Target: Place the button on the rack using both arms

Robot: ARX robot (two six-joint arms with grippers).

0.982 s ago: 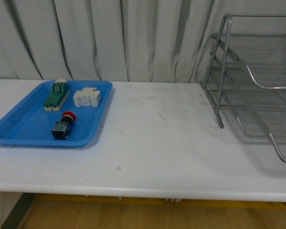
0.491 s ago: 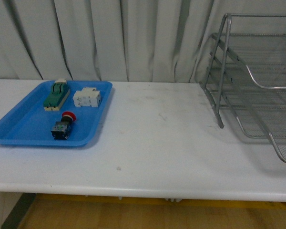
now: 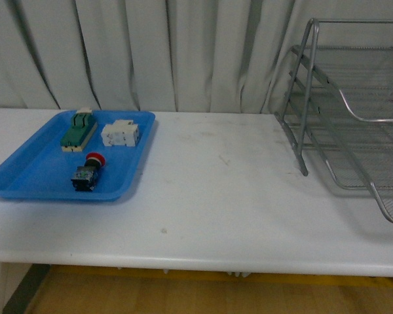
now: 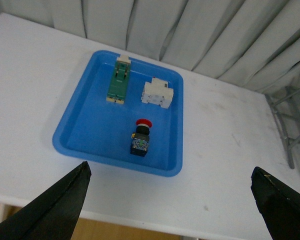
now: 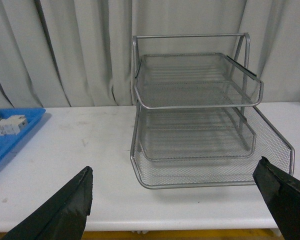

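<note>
As the button [image 3: 88, 171] lies on its side in the blue tray [image 3: 26, 186], at the left part of the table [image 3: 216, 196], you have no step of the task done yet. The rack [image 3: 306, 98] stands at the right end of the table, well apart from the tray, and no tier of it carries the button.

The left pincer [image 4: 170, 172] hangs above the tray side with its jaws spread wide, and it holds nothing. The right pincer [image 5: 175, 170] faces the rack, also spread wide and with nothing in it. Neither arm shows in the front view.

In my judgement everything is left to do. You must bring the left pincer down onto the button, lift it out of the tray, carry it across the table, probably hand it to the right pincer, and put it on a tier.
</note>
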